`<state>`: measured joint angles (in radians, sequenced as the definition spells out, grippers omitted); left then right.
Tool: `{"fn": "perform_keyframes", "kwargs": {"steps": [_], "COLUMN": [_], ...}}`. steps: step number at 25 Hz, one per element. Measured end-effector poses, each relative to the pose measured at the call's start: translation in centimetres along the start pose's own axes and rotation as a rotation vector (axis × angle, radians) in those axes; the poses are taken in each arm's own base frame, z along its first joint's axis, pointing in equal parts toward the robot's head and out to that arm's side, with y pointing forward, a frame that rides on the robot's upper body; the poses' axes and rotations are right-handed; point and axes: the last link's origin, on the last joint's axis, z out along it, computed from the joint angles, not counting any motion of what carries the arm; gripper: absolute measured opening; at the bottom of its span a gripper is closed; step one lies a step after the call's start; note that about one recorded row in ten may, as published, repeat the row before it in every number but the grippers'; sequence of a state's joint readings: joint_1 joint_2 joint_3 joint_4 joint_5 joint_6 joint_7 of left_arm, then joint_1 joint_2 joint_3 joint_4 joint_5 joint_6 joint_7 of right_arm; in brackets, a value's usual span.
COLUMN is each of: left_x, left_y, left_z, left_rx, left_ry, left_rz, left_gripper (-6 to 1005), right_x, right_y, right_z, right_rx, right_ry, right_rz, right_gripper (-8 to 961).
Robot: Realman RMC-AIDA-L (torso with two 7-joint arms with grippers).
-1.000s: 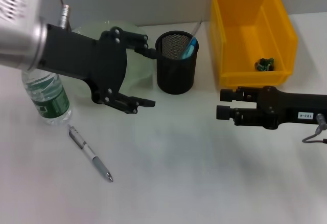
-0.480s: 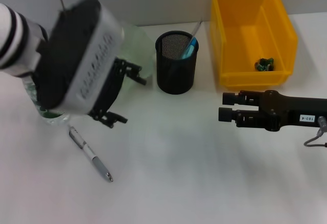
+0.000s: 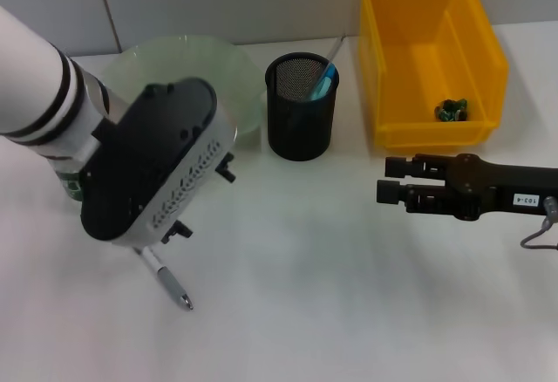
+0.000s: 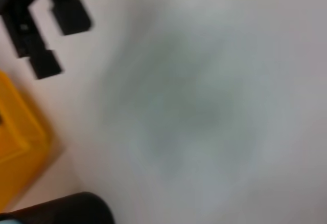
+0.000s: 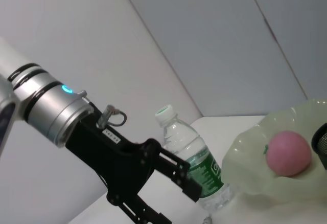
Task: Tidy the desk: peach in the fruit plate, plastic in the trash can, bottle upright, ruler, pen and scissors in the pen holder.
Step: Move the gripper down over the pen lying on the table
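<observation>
My left gripper hangs low over the desk, above the upper end of the pen. The right wrist view shows its fingers spread open and empty. The bottle stands upright beside it; in the head view my left arm hides it. The peach lies in the fruit plate. The pen holder holds the scissors and the ruler. The trash can holds a small dark green scrap. My right gripper is open and empty, in front of the trash can.
The left wrist view is blurred: white desk, a corner of the trash can, the pen holder's rim and my right gripper farther off. A grey wall stands behind the desk.
My left arm has swung down and turned from beside the fruit plate to over the pen, now hiding the bottle. The right gripper has drifted slightly to the right.
</observation>
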<state>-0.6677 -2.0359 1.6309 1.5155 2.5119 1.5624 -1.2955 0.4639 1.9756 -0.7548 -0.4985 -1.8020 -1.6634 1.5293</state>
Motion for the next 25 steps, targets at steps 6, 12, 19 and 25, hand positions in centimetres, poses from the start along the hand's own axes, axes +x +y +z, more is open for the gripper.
{"fn": "perform_keyframes", "kwargs": {"steps": [6,12,19,25], "left_x": [-1.0,-1.2,-1.8,-2.1], "left_y": [0.3,0.7,1.2,0.8], "left_z": [1.2,2.0,3.0,3.5], "left_rx": [-0.083,-0.141,-0.194,-0.219], "left_ry": [-0.019,-0.021,-0.016,-0.02], "left_rz": [0.02,0.052,0.061,0.068], "left_gripper": [772,767,761,755], "right_x": [0.0,-0.3,-0.1,0.0], "right_y": [0.0,-0.1,-0.3,-0.3], "right_z": [0.0,0.1,-0.1,0.1], "right_rx": [0.002,0.002,0.019,0.02], "right_ry": [-0.002,-0.002,-0.002,-0.002], "right_rz": [0.016,0.02,0.028,0.03], "right_gripper": [723,722,720,719]}}
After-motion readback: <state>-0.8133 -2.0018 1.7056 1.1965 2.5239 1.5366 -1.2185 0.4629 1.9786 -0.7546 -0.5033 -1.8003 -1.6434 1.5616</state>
